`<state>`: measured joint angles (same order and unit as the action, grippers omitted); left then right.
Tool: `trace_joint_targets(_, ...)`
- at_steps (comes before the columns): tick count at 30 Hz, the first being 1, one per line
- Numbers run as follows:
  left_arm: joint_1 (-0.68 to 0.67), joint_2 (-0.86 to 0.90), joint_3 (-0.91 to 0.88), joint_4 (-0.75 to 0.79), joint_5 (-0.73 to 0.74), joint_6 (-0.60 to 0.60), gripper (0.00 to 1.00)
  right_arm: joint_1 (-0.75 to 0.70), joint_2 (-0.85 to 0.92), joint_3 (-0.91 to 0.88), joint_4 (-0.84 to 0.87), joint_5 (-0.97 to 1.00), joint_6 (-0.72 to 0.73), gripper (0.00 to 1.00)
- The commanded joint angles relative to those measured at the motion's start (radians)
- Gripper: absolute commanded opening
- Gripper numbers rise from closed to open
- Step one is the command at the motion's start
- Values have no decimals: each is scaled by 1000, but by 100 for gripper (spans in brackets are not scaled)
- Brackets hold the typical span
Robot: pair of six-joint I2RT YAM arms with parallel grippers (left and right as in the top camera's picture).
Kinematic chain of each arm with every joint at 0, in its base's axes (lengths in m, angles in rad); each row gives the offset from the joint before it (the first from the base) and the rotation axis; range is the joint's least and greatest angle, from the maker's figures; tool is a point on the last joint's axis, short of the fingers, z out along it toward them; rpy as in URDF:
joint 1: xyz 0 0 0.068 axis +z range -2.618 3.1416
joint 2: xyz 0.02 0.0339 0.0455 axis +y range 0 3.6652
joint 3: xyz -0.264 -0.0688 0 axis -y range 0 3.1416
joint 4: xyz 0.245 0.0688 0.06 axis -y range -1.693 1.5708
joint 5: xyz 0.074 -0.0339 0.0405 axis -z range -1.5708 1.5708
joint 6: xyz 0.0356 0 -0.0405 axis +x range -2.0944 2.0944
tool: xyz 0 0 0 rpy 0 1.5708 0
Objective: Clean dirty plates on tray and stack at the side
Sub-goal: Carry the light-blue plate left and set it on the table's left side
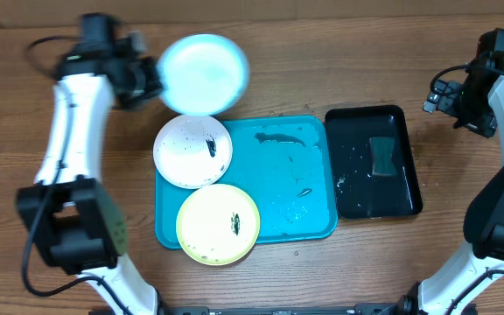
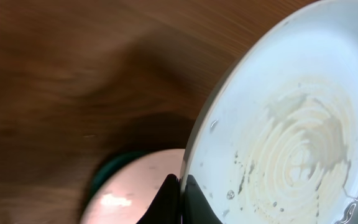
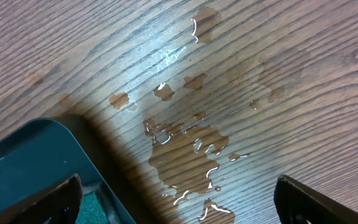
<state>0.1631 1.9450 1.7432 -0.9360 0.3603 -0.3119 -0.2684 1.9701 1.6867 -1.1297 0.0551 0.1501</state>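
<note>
My left gripper [image 1: 151,79] is shut on the rim of the pale mint-green plate [image 1: 204,73] and holds it raised behind the turquoise tray [image 1: 296,184]. In the left wrist view my jaws [image 2: 181,200] pinch the plate's edge [image 2: 291,143]; its face shows pale streaks and specks. The white plate [image 1: 192,150] with a dark smear lies at the tray's back left. The pale yellow plate [image 1: 218,224] with a dark smear lies at the tray's front left. My right gripper [image 3: 176,202] is open and empty, above the wood at the far right [image 1: 453,96].
A glossy black tray [image 1: 357,175] with a green sponge [image 1: 381,156] stands right of the turquoise tray; its corner shows in the right wrist view [image 3: 36,162]. Puddles of water [image 3: 188,152] lie on the wood beside it. Dark specks and wet patches [image 1: 287,140] lie on the turquoise tray.
</note>
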Motion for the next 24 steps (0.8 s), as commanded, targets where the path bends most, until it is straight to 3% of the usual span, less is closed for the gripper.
trace_joint_targets(1, 128, -30, 15, -34, -75, -26, 4, -2, -17, 2, 3, -4, 3, 100)
trace_joint_targets(7, 290, -29, -13, -75, -337, -95, 4, -2, -17, 2, 3, -4, 3, 100)
trace_joint_targets(13, 381, -28, -92, -42, -502, -186, 4, -2, -17, 2, 3, -4, 3, 100)
trace_joint_targets(24, 397, -26, -356, 277, -390, -157, 4, -2, -17, 2, 3, -4, 3, 100)
